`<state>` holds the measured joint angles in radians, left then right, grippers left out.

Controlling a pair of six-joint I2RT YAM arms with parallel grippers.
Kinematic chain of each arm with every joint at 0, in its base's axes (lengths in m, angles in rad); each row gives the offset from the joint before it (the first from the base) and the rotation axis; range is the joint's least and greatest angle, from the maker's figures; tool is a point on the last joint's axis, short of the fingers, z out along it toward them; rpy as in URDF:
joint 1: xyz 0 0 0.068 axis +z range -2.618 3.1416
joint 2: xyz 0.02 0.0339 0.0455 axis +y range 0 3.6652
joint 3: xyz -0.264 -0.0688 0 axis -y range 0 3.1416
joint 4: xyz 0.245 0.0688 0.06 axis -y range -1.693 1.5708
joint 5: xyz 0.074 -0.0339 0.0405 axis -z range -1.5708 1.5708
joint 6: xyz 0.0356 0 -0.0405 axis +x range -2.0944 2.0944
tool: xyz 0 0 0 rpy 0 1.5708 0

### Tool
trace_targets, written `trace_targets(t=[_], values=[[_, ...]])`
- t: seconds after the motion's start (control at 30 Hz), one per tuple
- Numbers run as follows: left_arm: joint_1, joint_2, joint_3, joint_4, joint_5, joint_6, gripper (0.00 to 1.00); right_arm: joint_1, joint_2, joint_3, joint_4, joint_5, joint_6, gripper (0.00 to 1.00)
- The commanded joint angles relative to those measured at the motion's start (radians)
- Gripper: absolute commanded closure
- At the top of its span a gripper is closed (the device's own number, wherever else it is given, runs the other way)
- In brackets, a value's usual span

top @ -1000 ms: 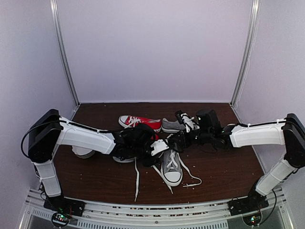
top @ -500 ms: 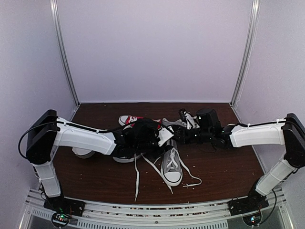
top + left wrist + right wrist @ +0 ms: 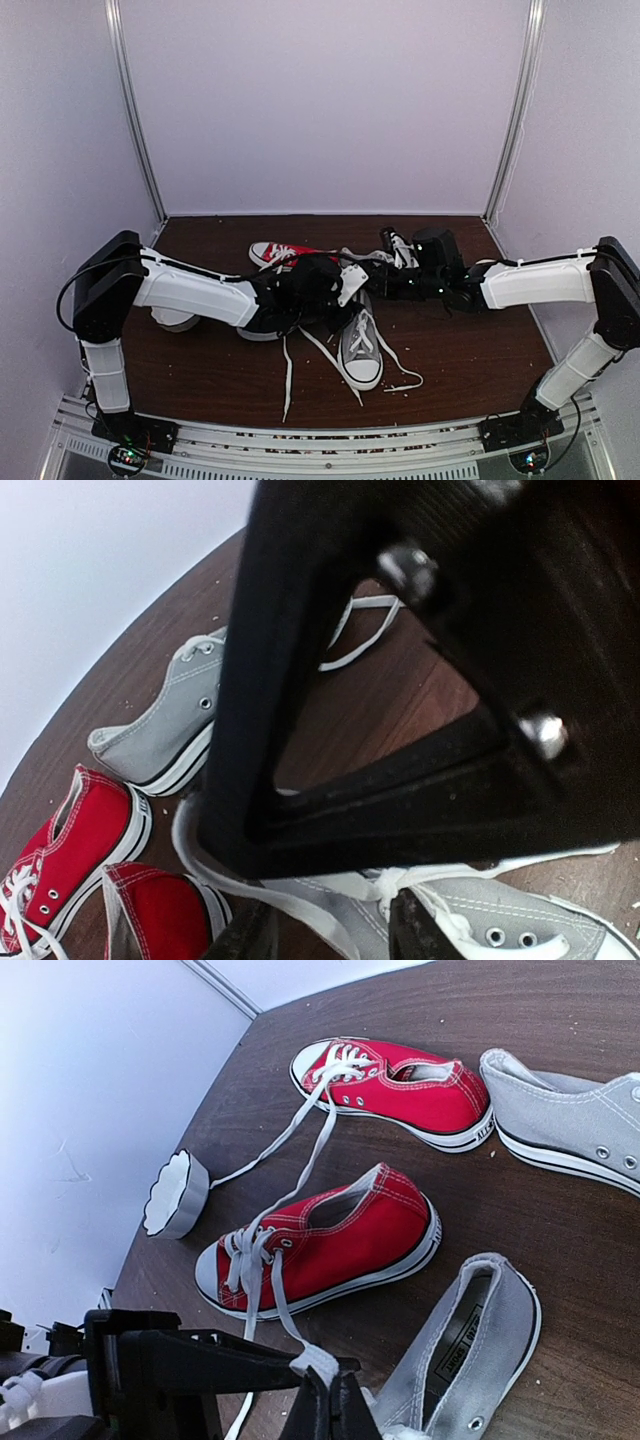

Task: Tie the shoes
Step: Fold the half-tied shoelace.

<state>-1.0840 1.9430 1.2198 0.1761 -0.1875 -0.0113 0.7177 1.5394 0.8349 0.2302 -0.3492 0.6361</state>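
The near grey shoe [image 3: 361, 352] points its white toe at the table's front edge, its laces trailing loose. The other grey shoe [image 3: 362, 263] lies behind it. Both grippers meet over the near shoe's tongue. My right gripper [image 3: 330, 1405] is shut on a fold of white lace [image 3: 318, 1358] beside the near grey shoe [image 3: 470, 1350]. My left gripper [image 3: 335, 938] hangs close under the right one, its fingers apart. A strand of lace [image 3: 300, 915] and the near shoe's knot [image 3: 382, 885] lie between them. From above, the left gripper [image 3: 340, 288] nearly touches the right gripper [image 3: 380, 285].
Two red shoes [image 3: 400, 1085] [image 3: 320, 1245] with white laces lie left of the grey pair; the nearer one is half under my left arm. A white fluted cup [image 3: 175, 1195] stands at the far left. Long loose laces [image 3: 287, 375] run toward the front edge.
My left gripper has moved back and right, up against the right gripper, and its jaws have narrowed. The right gripper stays shut on the lace, shifted slightly right.
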Motion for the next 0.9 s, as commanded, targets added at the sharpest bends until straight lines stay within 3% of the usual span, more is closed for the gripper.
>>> trace_targets(t=[0.0, 0.17, 0.33, 0.63, 0.7, 0.8, 0.87], values=[[-0.008, 0.035, 0.030, 0.075, 0.052, -0.036, 0.61, 0.003, 0.000, -0.010, 0.046, 0.006, 0.020, 1.00], [-0.008, 0.042, 0.032, 0.088, 0.072, -0.040, 0.65, 0.003, 0.004, -0.015, 0.054, 0.005, 0.024, 1.00], [-0.008, 0.044, 0.024, 0.114, 0.039, -0.052, 0.87, 0.003, 0.007, -0.012, 0.055, -0.007, 0.026, 1.00], [-0.008, 0.058, 0.030, 0.134, 0.017, -0.056, 0.88, 0.005, 0.008, -0.027, 0.055, -0.012, 0.032, 1.00], [-0.008, 0.062, 0.030, 0.142, 0.009, -0.056, 1.00, 0.005, 0.008, -0.027, 0.055, -0.013, 0.033, 1.00], [-0.008, 0.057, 0.015, 0.156, 0.002, -0.060, 1.00, 0.005, -0.001, -0.023, 0.037, -0.014, 0.023, 1.00], [-0.008, 0.050, -0.002, 0.176, -0.004, -0.064, 1.00, 0.005, -0.015, -0.012, -0.008, -0.012, -0.001, 0.92]])
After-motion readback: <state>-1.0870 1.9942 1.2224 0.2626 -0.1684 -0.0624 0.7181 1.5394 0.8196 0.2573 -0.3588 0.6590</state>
